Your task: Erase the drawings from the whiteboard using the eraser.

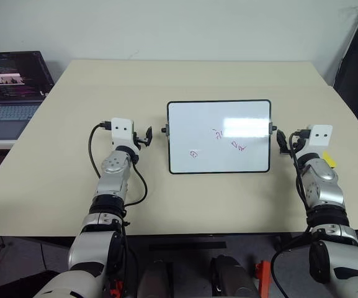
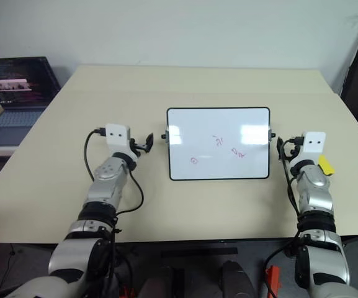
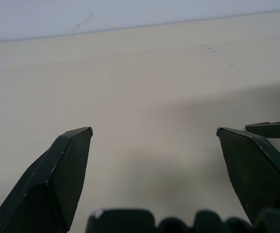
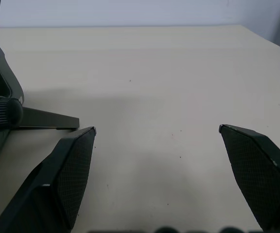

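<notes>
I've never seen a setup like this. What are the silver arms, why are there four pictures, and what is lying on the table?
The silver arms belong to a humanoid robot. Two pictures come from cameras in its head, looking down over a beige table. The other two come from a camera on each wrist, looking along that gripper's two black fingers. The left gripper and right gripper are both open and hold nothing. Between them lies a glossy white whiteboard with a thin black frame, bearing three small red-magenta marker drawings. A small bright yellow eraser lies beside the right arm. An open laptop sits at far left.

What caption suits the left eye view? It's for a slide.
Both open pincers, left and right, flank the whiteboard with three red drawings; yellow eraser beside right arm.
</notes>
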